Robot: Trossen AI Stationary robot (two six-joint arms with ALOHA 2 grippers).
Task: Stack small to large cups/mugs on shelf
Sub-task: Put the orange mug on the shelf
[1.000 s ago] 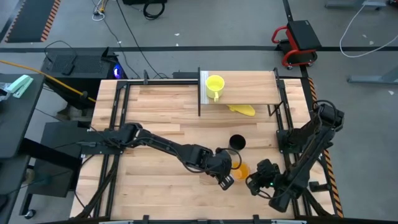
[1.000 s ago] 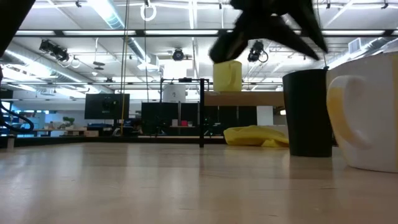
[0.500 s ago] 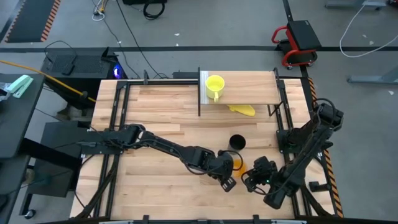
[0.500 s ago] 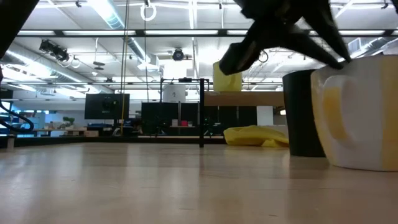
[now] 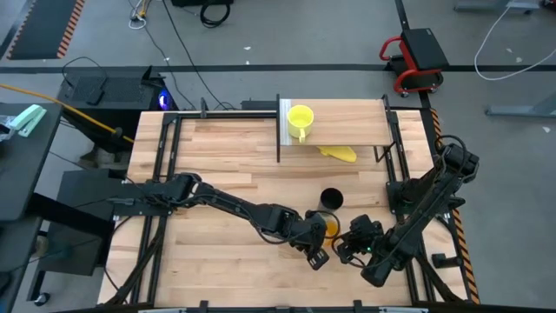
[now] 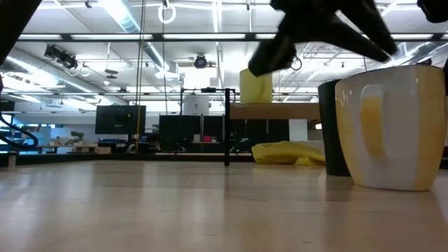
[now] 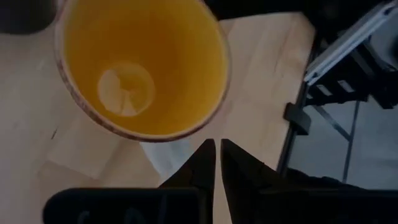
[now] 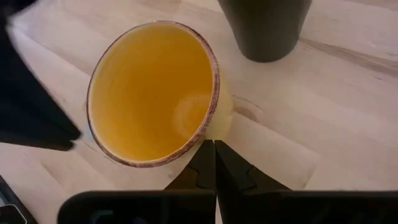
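The orange mug [image 5: 329,228] with its white handle [image 6: 374,128] stands upright on the tabletop near the near edge. My left gripper [image 5: 314,253] is shut just on its left-near side, its tips [image 7: 217,149] by the handle. My right gripper [image 5: 346,249] is shut at the mug's right-near side. The black cup [image 5: 331,200] stands on its base just beyond the mug. The small yellow mug [image 5: 300,117] stands on the shelf [image 5: 347,123] at its left end. The flat yellow lump [image 5: 339,153] lies under the shelf's front edge. My left gripper's shut fingertips [image 7: 207,152] stand right beside the mug's white handle [image 7: 165,157]; whether they touch it I cannot tell. My right gripper meets the orange mug's outer wall [image 8: 222,118] with its shut fingertips [image 8: 208,155], coming from the table's right-near side. The mug stands upright on the table.
The shelf's black posts [image 5: 278,130] and whitish end panel [image 5: 284,122] stand at the far middle of the table. Black frame rails [image 5: 165,165] run along both table sides. Bare planks [image 5: 217,156] lie to the left of the cups.
My right gripper has moved toward the table's left, up against the orange mug. The mug has slid a little toward the left.
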